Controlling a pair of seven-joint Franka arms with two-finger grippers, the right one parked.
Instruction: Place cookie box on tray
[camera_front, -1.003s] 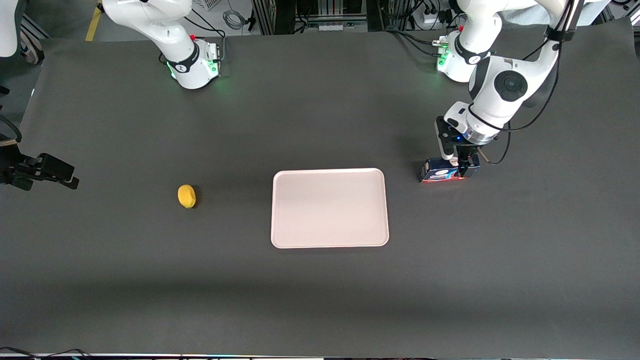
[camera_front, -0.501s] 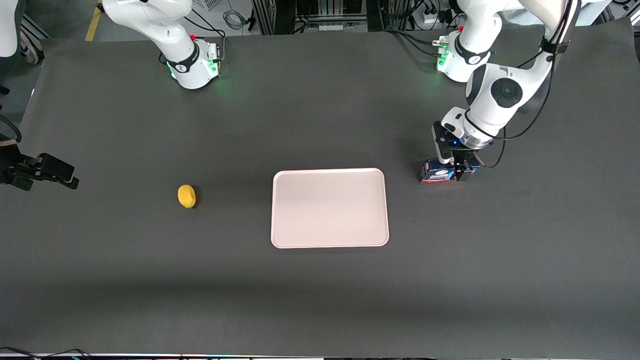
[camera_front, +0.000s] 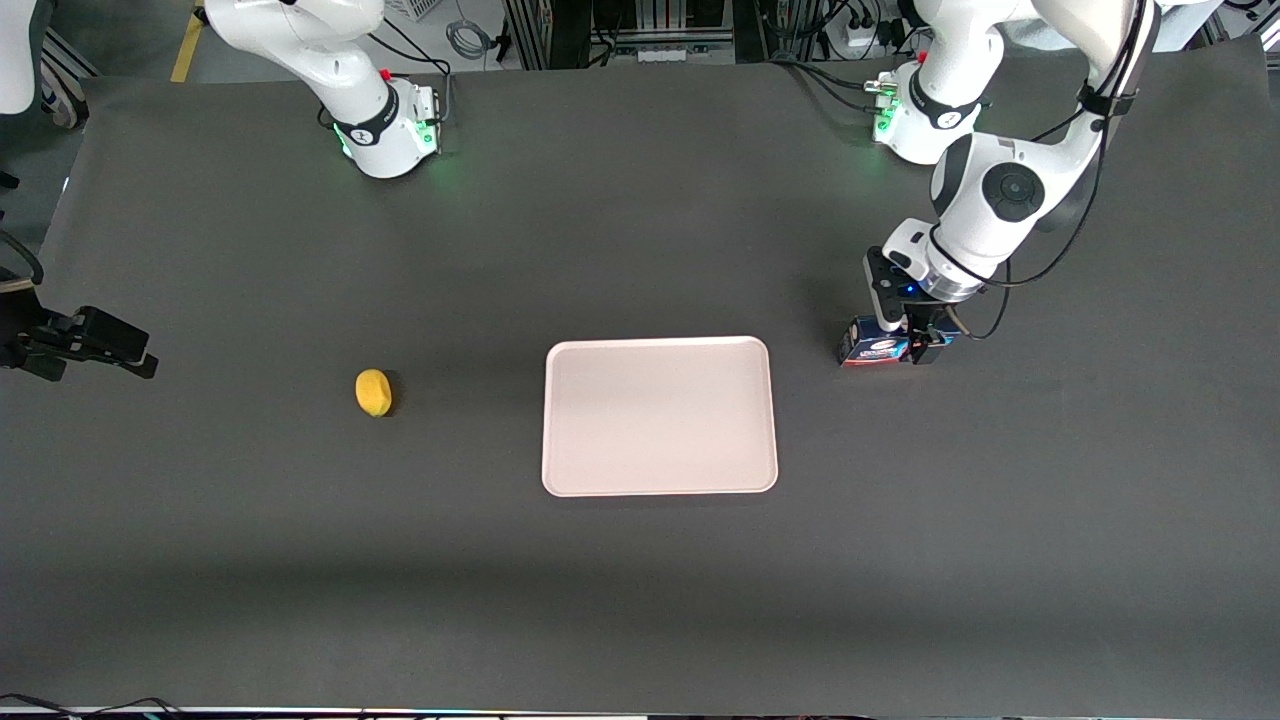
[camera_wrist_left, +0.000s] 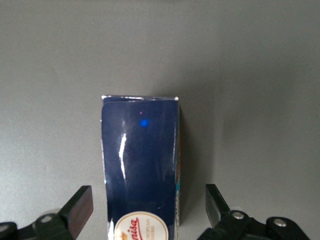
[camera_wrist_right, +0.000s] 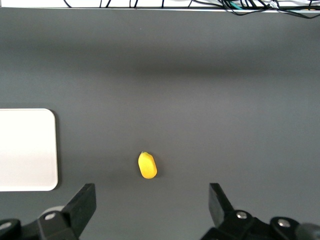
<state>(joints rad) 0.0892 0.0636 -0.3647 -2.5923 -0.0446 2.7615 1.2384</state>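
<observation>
Your gripper (camera_wrist_left: 145, 210) wide, straddling cookie box (camera_wrist_left: 141, 170), fingers clear of both sides. Box on tabletop (camera_front: 1000, 500), long axis 12-to-6 in wrist view. Tray (camera_front: 660, 415) just beside.

cookie box (camera_wrist_left: 140, 160) glossy card; tray (camera_front: 660, 415) smooth matt; table cover (camera_front: 640, 600) matt grey; hand (camera_wrist_left: 147, 212) straddles box.

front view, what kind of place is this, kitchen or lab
Most likely a robotics lab: arms bolted to a dark-matted table, cable racks past its edge. The gripper, open, straddles the cookie box beside the pink tray.
</observation>
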